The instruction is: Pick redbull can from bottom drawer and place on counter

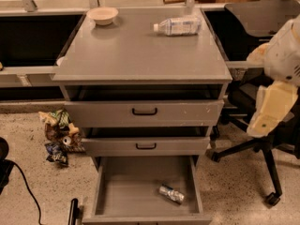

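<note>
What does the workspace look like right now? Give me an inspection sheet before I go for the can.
Surface: counter holds a bowl back left and a plastic bottle lying back right.
Job's things: redbull can lies on its side, front right in the bottom drawer, which is pulled open.
Clutter: wrappers heaped on the floor left of the cabinet.
Grippers: hand at the right edge, beside the cabinet, far from the can.
Cables: black cable on the floor, lower left.
Surroundings: office chair right of the cabinet.
</note>
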Robot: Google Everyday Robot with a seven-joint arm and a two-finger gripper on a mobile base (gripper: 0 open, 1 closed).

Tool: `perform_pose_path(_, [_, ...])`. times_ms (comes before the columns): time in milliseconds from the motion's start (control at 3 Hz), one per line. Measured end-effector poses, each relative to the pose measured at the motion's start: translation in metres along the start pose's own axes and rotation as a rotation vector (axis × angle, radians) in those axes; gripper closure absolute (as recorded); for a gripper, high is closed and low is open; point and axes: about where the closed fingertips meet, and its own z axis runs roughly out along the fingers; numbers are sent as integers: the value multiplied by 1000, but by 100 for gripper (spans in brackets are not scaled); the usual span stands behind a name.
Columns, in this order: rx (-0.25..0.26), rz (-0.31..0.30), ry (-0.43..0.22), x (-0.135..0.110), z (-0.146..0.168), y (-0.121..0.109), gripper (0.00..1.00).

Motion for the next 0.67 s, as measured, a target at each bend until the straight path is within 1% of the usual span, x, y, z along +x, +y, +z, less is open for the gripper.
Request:
perform_pose_path(333, [-38, 29, -91, 3, 50, 15, 0])
perform_pose_path(667, [-88, 70, -178, 1, 102, 33, 0])
